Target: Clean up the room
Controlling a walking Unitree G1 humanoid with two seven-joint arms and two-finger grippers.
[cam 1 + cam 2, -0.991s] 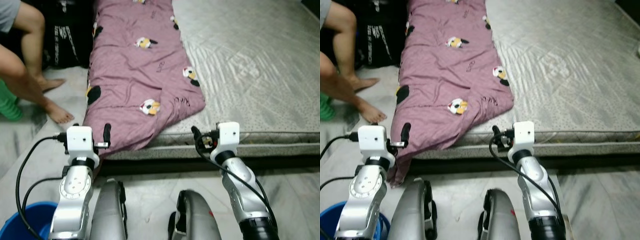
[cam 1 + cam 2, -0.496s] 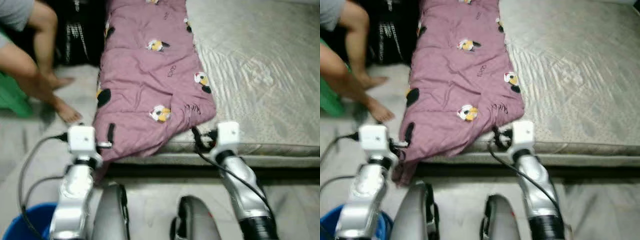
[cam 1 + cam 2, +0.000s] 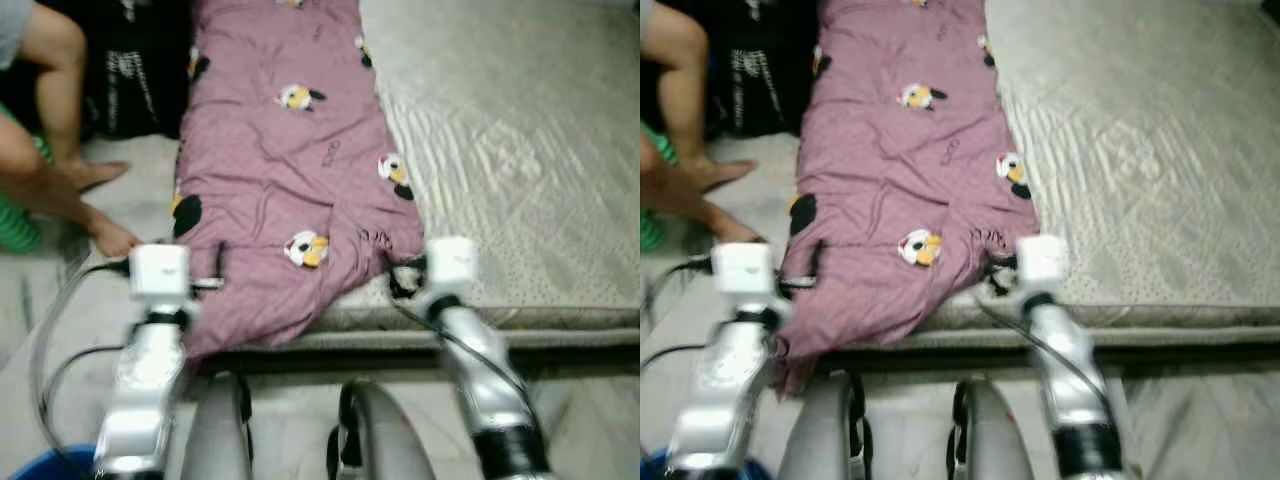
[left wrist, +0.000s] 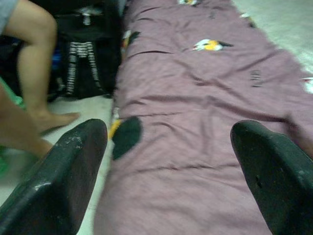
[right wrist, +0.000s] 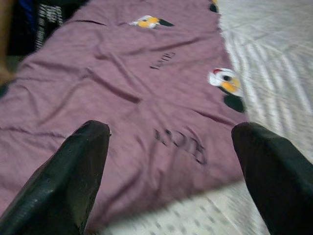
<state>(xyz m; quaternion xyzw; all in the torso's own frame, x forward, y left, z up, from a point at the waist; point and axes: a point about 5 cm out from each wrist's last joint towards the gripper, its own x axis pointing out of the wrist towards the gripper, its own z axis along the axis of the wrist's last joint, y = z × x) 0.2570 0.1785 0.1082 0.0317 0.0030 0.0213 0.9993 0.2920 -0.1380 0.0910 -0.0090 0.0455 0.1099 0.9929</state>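
Left eye view: a mauve blanket [image 3: 290, 170] printed with small cartoon patches lies lengthwise along the left side of a bed, on a pale grey mattress [image 3: 510, 140]; its near corner hangs over the bed's front edge.
Left arm: the left gripper [image 3: 218, 262] is raised over the blanket's drooping near-left corner.
Right arm: the right gripper [image 3: 398, 275] sits at the front edge of the mattress, just beside the blanket's near-right corner.
Floor: a person's bare legs and foot [image 3: 60, 190] stand to the left of the bed, next to a dark bag [image 3: 140, 70]; a blue bucket rim [image 3: 50, 468] shows at the bottom left corner.
Right eye view: the same scene, blurred; the blanket's hanging corner reaches down past the mattress edge toward the floor.
Left wrist view: the two black fingers [image 4: 63, 181] are spread wide, with the blanket's left edge and a dark patch between them; nothing is held.
Right wrist view: the fingers [image 5: 73, 181] are spread wide over the blanket's near edge and the mattress; nothing is held.
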